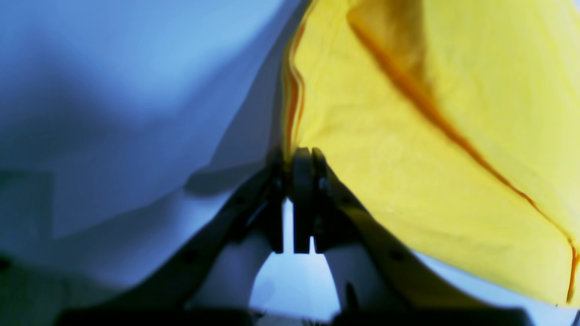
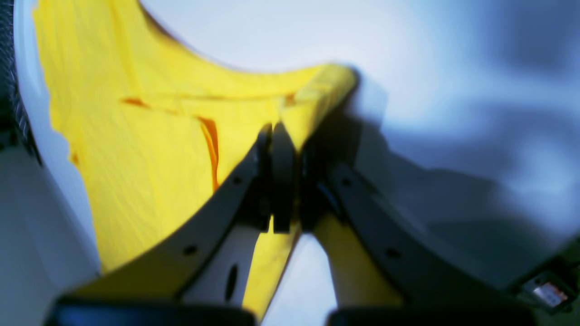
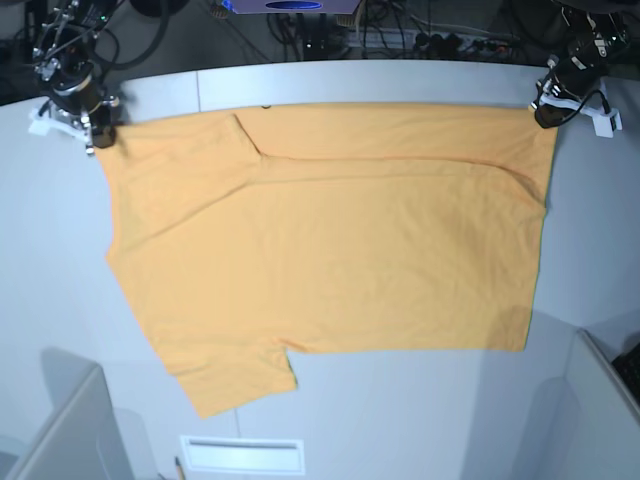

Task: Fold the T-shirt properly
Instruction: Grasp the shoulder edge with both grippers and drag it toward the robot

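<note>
Two grippers pinch opposite far corners of the T-shirt (image 3: 330,240), which lies spread over most of the white table (image 3: 420,400), plain side up. Nearest in the base view, at about 7 o'clock, one short sleeve (image 3: 235,375) points toward the table's front edge, and a narrow slot (image 3: 240,455) sits just beyond its hem. From there the cloth runs flat toward 12 o'clock, with a long shallow crease (image 3: 400,165) crossing it near the far edge and another sleeve lying at 10 o'clock.

At 2 o'clock the left gripper (image 3: 547,112) holds the far corner; in the left wrist view its fingers (image 1: 302,181) are pressed together on the yellow fabric's edge, the cloth rising away toward 1 o'clock. At 10 o'clock the right gripper (image 3: 100,135) has the other corner; in the right wrist view its fingers (image 2: 278,154) are pressed together on a folded bit of hem, the cloth spreading toward 10 o'clock. Cables (image 3: 400,30) lie behind the table.
</note>
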Available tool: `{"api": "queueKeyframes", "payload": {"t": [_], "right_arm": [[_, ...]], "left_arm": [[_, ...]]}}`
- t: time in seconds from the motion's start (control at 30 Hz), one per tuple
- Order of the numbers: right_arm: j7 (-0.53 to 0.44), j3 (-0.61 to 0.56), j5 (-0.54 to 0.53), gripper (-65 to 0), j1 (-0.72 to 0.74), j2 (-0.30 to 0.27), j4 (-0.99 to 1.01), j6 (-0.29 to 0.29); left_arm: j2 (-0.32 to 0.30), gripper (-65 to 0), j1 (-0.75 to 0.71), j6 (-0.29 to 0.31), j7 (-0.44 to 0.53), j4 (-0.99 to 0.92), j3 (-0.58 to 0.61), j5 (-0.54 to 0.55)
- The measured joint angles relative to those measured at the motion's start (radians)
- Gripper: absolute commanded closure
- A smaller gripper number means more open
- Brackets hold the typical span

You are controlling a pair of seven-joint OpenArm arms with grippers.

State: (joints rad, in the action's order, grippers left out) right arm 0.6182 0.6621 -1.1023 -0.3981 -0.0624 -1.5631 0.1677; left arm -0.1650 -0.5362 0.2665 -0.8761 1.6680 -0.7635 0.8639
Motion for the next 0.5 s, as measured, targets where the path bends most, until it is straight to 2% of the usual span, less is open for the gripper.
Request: {"api": "queueKeyframes", "payload": {"t": [0.5], "right_arm": [[0.004, 0.0, 0.003, 0.0, -0.101, -0.014, -0.125, 0.001]], "left_arm": [[0.012, 0.0, -0.1, -0.001, -0.003, 0.073, 0.0, 0.002]]}}
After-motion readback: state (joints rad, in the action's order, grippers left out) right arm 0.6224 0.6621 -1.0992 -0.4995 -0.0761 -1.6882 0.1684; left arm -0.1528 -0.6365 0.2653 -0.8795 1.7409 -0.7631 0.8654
